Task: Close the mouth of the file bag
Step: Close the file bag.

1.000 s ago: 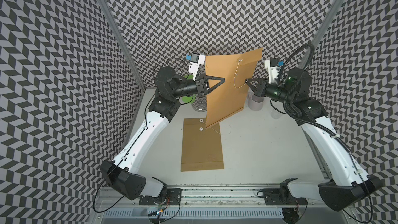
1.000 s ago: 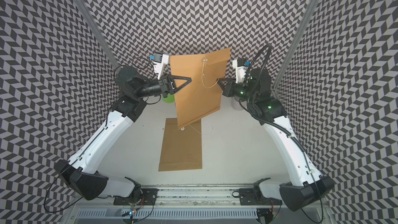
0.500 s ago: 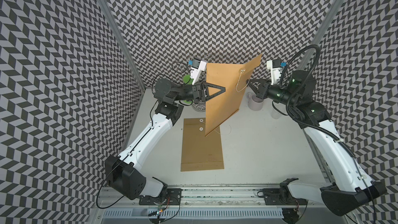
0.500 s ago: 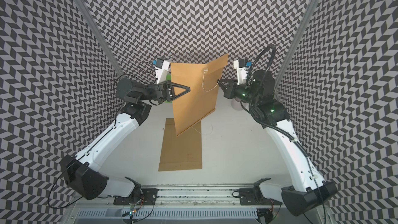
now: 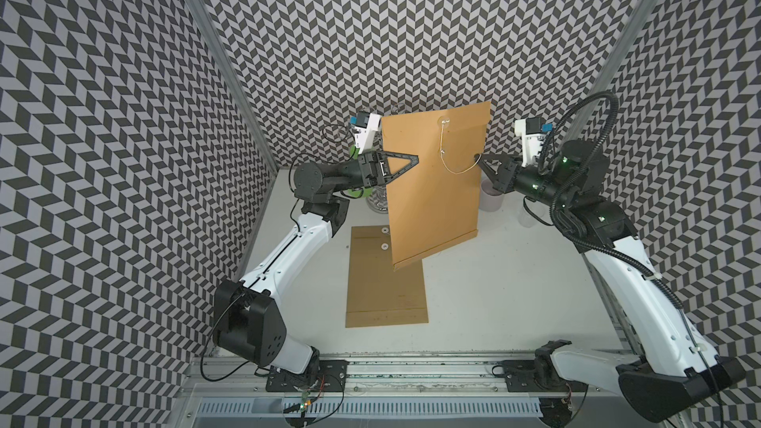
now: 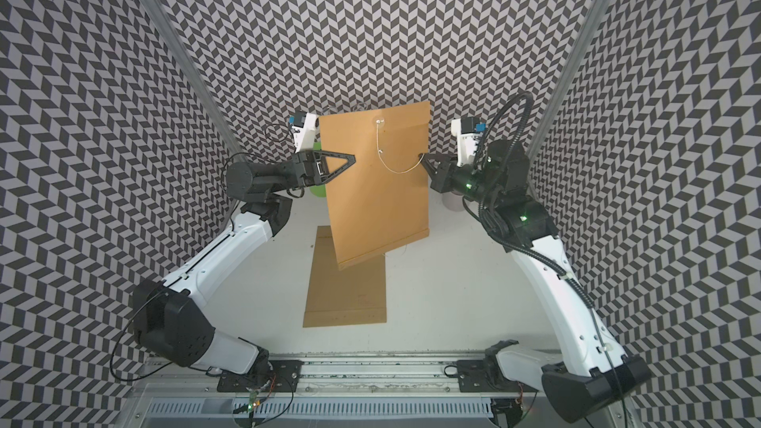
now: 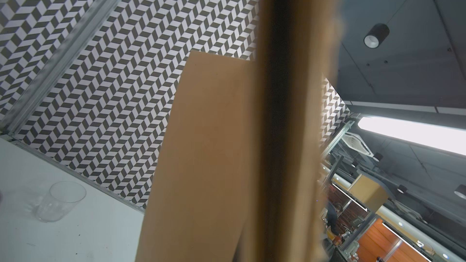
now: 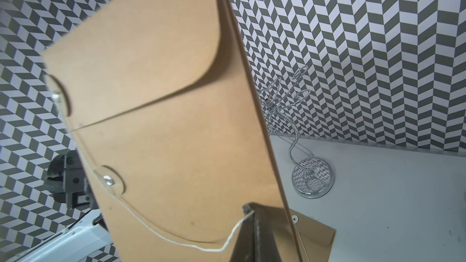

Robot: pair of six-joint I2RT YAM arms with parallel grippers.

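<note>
Starting at the left, we see the left gripper [image 5: 415, 158] clenched on the left edge of the file bag [image 5: 436, 199]. 1 black triangular jaw lies flat across the bag's front face and the other is hidden behind the paper. The bag is a smooth, matte kraft-paper rectangle. It hangs in the air between the 2 grippers, roughly upright but tilted, with the flap end uppermost and the folded bottom seam lowest. Beneath the left gripper sit a rounded green object [image 6: 316, 190], mostly hidden, and a chrome wire stand [image 8: 312, 180] with curled loops and a round mirrored base. Under the hanging bag, a 2nd kraft bag [image 5: 385, 294] lies flat on the pale table [image 5: 514, 282]. The held bag's curved flap is folded down over the mouth and bulges slightly off the body. On its front we count 2 small round fasteners, the flap disc [image 5: 444, 120] and, just below it, the body disc [image 5: 442, 151]. A thin off-white string [image 8: 237, 229] runs down from the flap disc, passes the body disc and sags in a loose curve toward the right. Its end meets the tips of the right gripper [image 5: 479, 158], which is pinched closed on it just beside the bag's right edge. Below that gripper stands a pale cylindrical cup [image 5: 492, 201].
</note>
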